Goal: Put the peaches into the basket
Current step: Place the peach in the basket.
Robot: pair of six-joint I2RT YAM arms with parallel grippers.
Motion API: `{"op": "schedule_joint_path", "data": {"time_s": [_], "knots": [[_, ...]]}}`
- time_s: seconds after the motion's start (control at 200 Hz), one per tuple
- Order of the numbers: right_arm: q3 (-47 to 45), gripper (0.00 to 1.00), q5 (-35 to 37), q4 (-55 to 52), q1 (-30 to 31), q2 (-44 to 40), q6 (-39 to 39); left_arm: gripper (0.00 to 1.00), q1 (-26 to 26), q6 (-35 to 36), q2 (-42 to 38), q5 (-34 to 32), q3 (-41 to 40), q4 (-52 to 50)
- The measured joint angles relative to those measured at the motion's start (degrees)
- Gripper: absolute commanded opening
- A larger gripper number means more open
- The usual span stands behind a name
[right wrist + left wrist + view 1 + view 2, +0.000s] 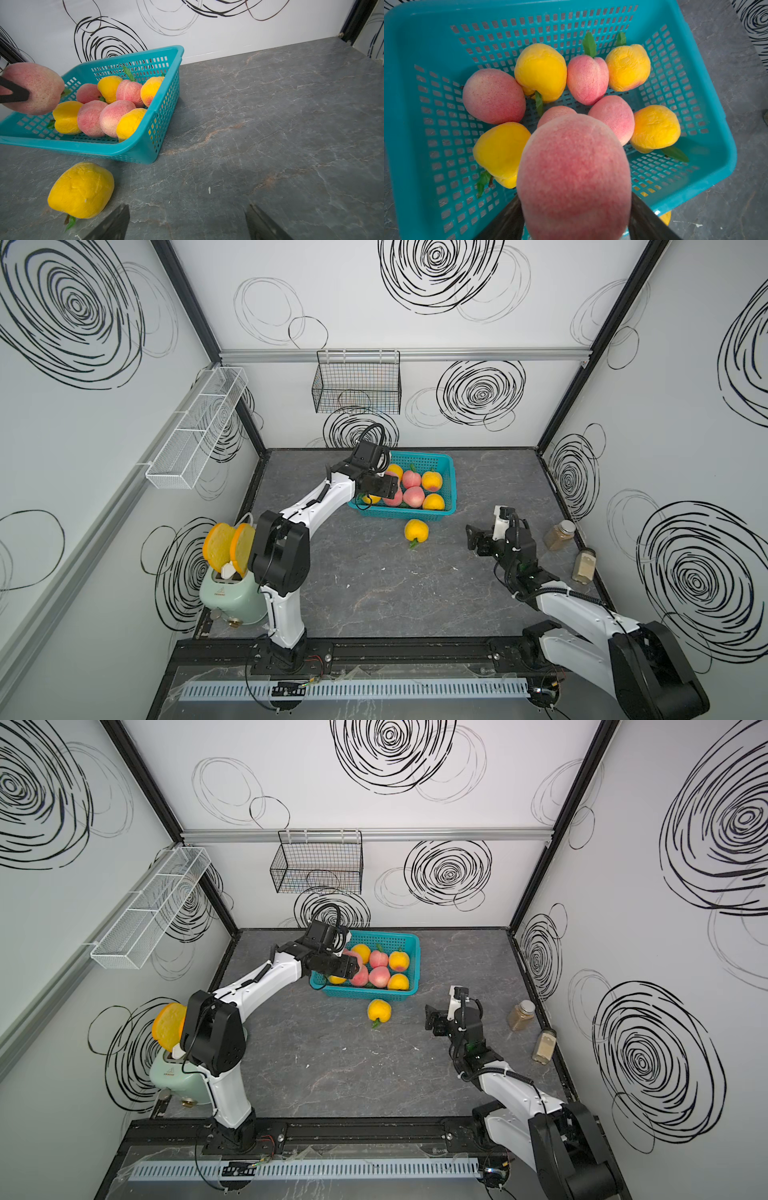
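Basket [399,514]: teal, on the table [374,593] toward the back wall; eight peaches [587,80] lie inside, four pink and four yellow.
Left gripper [384,487]: over the basket's left part, pinching a pink peach [574,176] from both sides. The fruit hangs above those already inside. In the left wrist view the fingers [506,220] appear to touch it, though the close blur leaves that unsure.
Loose peach [416,530]: yellow, on the table just in front of the basket, outside it.
Right gripper [476,540]: jaws spread wide with nothing between them, well above the table surface, to the right of the loose peach and apart from it.
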Motion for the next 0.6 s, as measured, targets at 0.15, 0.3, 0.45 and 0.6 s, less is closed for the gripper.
{"op": "schedule_joint_path", "data": {"time_s": [0.15,0.3,0.45,0.6], "knots": [[0.0,0.91,-0.2,0.0,0.0,0.5,0.0,0.81,0.0,0.1,1.6,-0.7,0.0,-0.1],[0.0,0.91,-0.2,0.0,0.0,0.5,0.0,0.82,0.0,0.2,2.6,-1.5,-0.5,-0.4],[0.0,0.91,-0.2,0.0,0.0,0.5,0.0,0.82,0.0,0.2,2.6,-1.7,-0.5,-0.3],[0.0,0.91,-0.2,0.0,0.0,0.5,0.0,0.82,0.0,0.2,2.6,-1.6,-0.6,-0.3]]}}
